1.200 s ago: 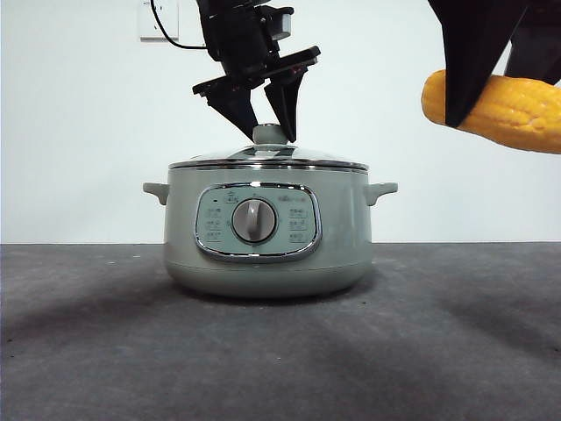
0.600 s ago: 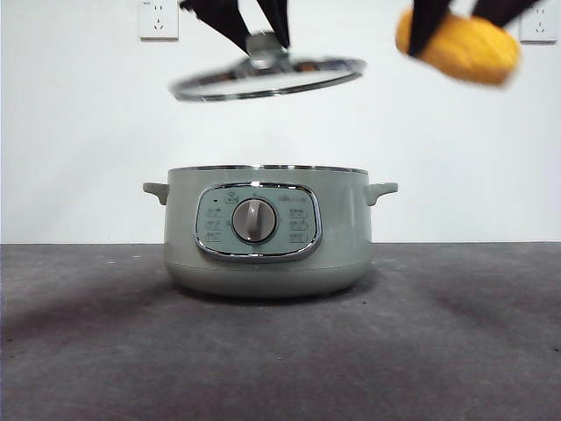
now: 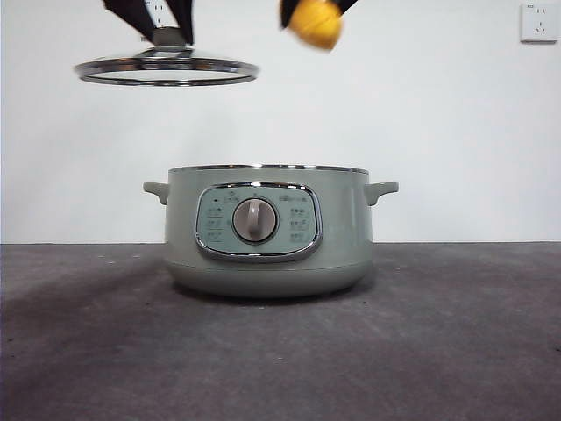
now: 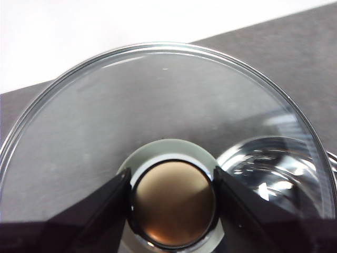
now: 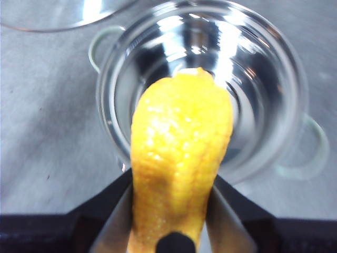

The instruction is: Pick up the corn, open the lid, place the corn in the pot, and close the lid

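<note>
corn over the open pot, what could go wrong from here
The corn hangs high above the pot in the right pincer; released from there, it might bounce off the steel bowl or clip the rim. The left pincer holds the lid only by its knob, so the lid could tilt or swing.

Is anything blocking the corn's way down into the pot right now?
Nothing visible does. The left gripper holds the lid up and off to one side, the pot is open, and the right gripper holds the corn above it.
</note>
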